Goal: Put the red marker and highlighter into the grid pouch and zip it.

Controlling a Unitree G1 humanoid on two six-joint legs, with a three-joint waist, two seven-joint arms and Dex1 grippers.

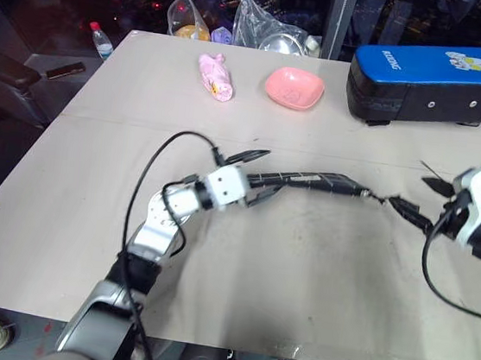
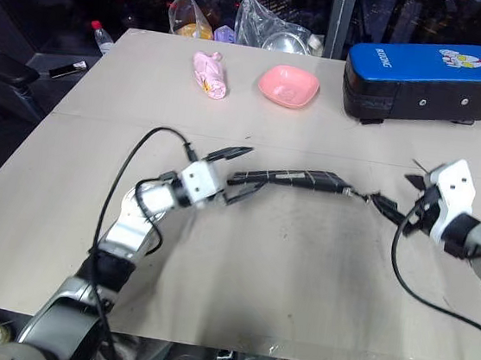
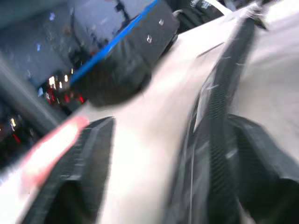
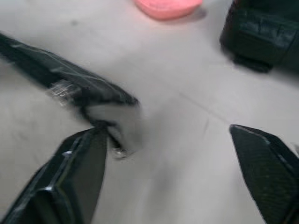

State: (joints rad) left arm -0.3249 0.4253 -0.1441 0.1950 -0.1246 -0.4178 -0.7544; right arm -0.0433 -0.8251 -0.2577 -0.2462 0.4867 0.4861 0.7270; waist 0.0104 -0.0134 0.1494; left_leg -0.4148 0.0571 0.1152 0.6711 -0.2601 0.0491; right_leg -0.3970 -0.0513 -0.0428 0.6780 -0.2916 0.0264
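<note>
In the middle of the counter (image 1: 317,267) the grid pouch (image 1: 310,183) is lying flat, seen almost edge-on, its long axis running side to side between the two arms, and its zipper end with the dark pull is pointing toward the robot's right. The left gripper (image 1: 252,177) is sitting at the pouch's left end with its fingers spread, one finger (image 1: 248,156) angling up beyond the pouch and the other lying just beside its near edge; the wrist view is showing the pouch running between the two open fingers, not clamped. Over on the right, the right gripper (image 1: 421,196) is standing wide open too, its lower finger (image 1: 411,212) just beside the zipper pull, and whether it is touching I cannot tell. Neither pen can be made out from here. Along the far edge a pink soft toy (image 1: 216,76) is lying next to a pink bowl (image 1: 293,88), and the big blue-and-black case (image 1: 438,83) is sitting at the far right corner, all well apart from the pouch. Nothing is lying between the pouch and either gripper.
</note>
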